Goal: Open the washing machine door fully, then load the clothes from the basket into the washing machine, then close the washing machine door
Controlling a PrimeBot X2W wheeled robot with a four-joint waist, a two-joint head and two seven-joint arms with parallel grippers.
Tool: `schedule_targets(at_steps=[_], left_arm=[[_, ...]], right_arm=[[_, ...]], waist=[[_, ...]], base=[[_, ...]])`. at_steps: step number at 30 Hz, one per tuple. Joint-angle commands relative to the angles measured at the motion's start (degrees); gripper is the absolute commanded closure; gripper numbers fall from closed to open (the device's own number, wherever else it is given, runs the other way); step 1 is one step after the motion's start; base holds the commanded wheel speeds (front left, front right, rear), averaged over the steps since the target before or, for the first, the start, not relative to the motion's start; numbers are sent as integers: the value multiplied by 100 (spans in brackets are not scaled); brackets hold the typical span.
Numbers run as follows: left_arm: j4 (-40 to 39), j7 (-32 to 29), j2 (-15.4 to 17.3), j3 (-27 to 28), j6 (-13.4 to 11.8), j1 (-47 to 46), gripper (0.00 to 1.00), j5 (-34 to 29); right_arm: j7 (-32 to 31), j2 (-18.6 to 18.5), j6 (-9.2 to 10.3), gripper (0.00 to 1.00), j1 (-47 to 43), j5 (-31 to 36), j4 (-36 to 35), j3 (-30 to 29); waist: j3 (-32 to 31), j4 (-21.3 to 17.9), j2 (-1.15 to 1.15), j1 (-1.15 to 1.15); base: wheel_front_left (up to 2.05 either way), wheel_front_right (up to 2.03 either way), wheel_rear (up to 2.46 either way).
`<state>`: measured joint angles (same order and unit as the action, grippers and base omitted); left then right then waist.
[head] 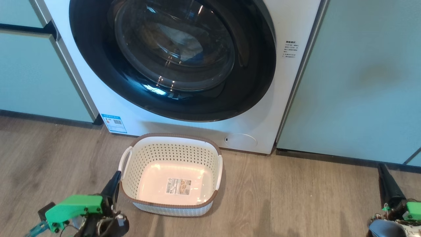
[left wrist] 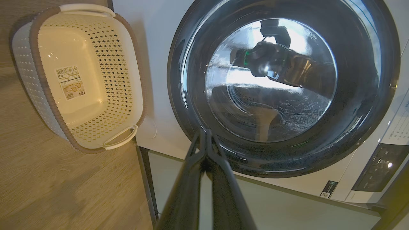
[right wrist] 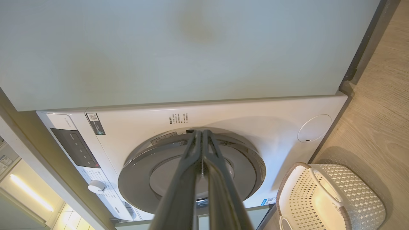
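Washing machine door (head: 171, 59) looks shut, up & ahead of my left pincer (head: 115, 176), which is nearer than the right pincer (head: 382, 169) by the cabinet (head: 361, 82); both pincers closed, holding nothing, empty basket (head: 171, 135) just beside the left.

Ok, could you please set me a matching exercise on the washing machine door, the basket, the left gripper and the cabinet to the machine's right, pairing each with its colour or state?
Things:
1. washing machine door
2. basket
3. left gripper
4. cabinet

Colours or states:
A. empty, standing on the wooden floor
B. pale green
C. glossy black, closed
D. jaws shut, near the basket's corner

Right pairs: 1-C, 2-A, 3-D, 4-B.
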<state>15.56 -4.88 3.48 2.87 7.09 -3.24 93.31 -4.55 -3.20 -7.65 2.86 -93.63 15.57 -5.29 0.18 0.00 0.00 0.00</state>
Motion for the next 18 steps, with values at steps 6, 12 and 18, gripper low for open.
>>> schedule_targets(at_steps=[6,12,18], left_arm=[[-157,-46,44,222,40,-283,100,3],[-157,-55,36,233,40,-284,100,-6],[-156,-63,29,243,40,-284,100,-14]], right_arm=[[-35,-110,16,100,315,-17,-167,74],[-46,-100,16,100,316,-6,-166,60],[-57,-90,16,100,317,6,-165,46]], waist=[[0,0,0,0],[0,0,0,0],[0,0,0,0]], base=[[0,0,0],[0,0,0],[0,0,0]])
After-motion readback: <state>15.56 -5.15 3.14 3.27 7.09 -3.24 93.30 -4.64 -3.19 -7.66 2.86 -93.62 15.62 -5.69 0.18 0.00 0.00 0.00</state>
